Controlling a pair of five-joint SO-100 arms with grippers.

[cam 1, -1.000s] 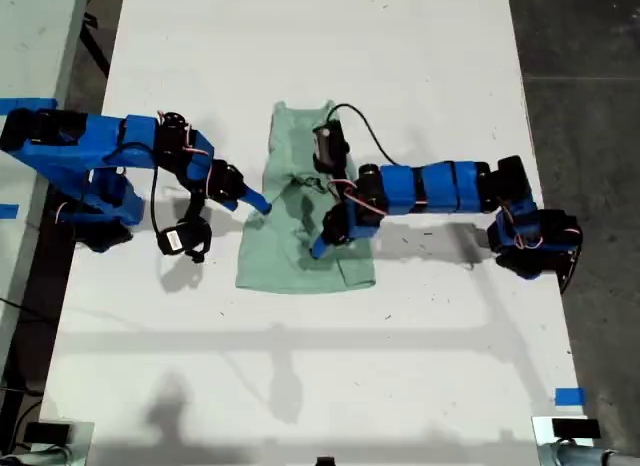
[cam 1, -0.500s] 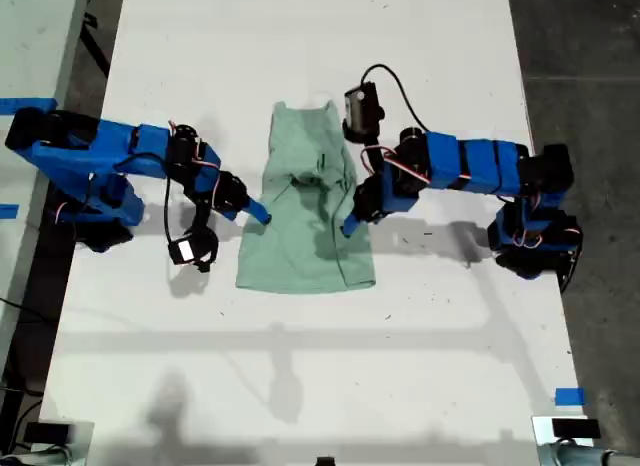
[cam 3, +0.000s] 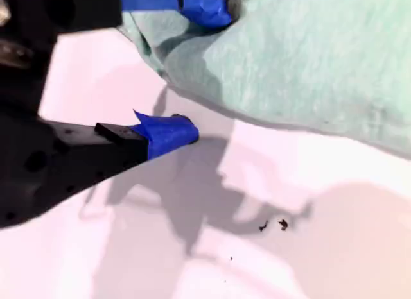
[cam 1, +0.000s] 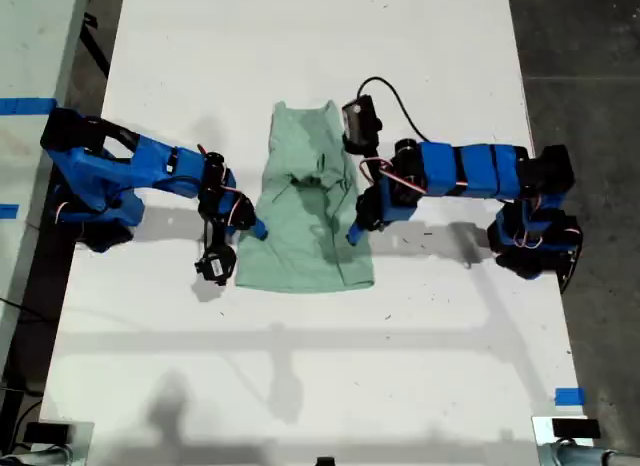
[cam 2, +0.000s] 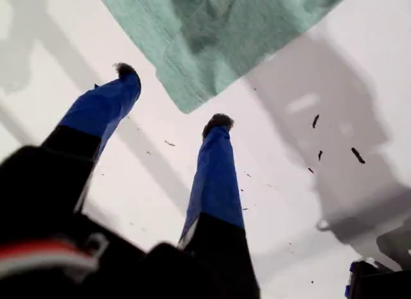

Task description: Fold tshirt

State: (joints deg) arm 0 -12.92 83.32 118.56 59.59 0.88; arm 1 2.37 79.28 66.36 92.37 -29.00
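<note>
The pale mint-green tshirt (cam 1: pixel 300 251) lies partly folded in the middle of the white table (cam 1: pixel 320 366), narrower at the far end. My first gripper (cam 1: pixel 352 232) hangs at the shirt's edge on the exterior view's right. In the first wrist view my first gripper (cam 2: pixel 172 97) is open, with a hemmed corner of the tshirt (cam 2: pixel 244 29) just ahead of its fingertips and nothing held. My second gripper (cam 1: pixel 258 229) is at the shirt's edge on the exterior view's left. My second gripper (cam 3: pixel 207 68) is open, one finger over the tshirt (cam 3: pixel 321 68), the other down by the table.
Small dark specks (cam 2: pixel 353 154) dot the table near my first gripper. Blue tape (cam 1: pixel 568 396) marks the table's near corner on the exterior view's right. Dark floor (cam 1: pixel 590 66) borders the table's right in the exterior view, and a second surface (cam 1: pixel 30 46) its left.
My first gripper has come off the middle of the shirt to its edge on the exterior view's right. My second gripper has slid nearer along the opposite edge. The shirt is still creased in the middle.
</note>
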